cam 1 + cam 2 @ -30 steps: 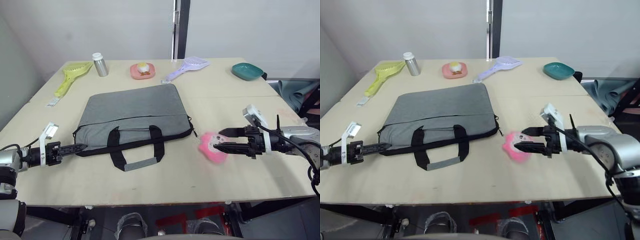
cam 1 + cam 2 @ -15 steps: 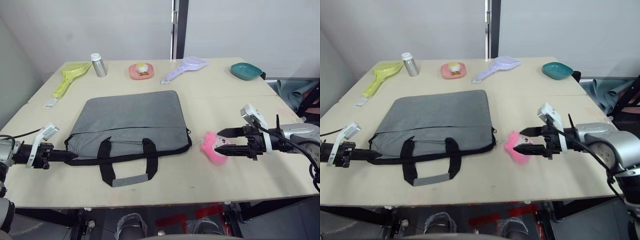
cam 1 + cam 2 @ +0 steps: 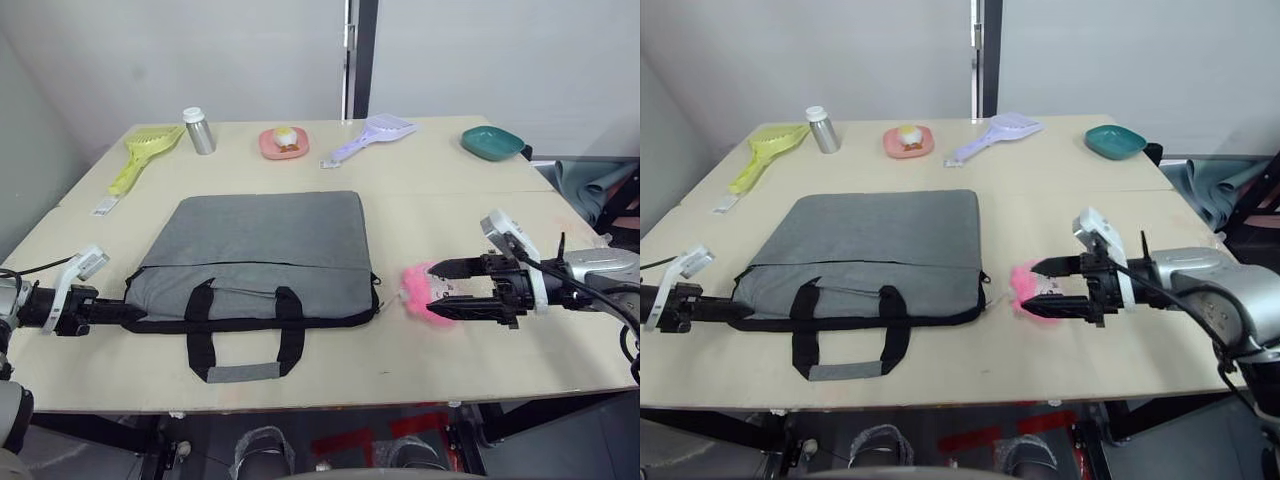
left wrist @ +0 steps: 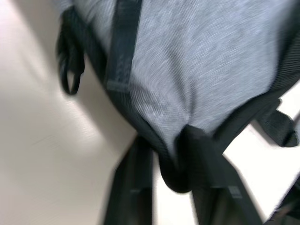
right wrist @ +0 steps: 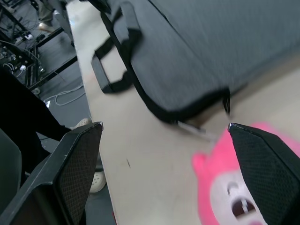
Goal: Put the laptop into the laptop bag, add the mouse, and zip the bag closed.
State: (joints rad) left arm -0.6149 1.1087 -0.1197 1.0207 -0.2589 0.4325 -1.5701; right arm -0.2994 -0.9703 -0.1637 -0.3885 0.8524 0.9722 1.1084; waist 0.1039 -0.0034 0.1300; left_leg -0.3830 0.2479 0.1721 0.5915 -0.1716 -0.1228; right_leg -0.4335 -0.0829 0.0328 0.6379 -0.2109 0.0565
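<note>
No readable text, labels, brands, numbers or signs on anything in view.

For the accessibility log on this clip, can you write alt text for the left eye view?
A grey laptop bag lies flat on a beige table, its left corner pinched by the left gripper. The right gripper is open above a fluffy pink toy beside the bag. A yellow scoop, metal bottle, pink dish, lilac scoop and teal bowl line the far edge.

Surface: table, light wood.
Front: bag, pink toy.
Back: yellow scoop, bottle, pink dish, purple scoop, teal bowl.
</note>
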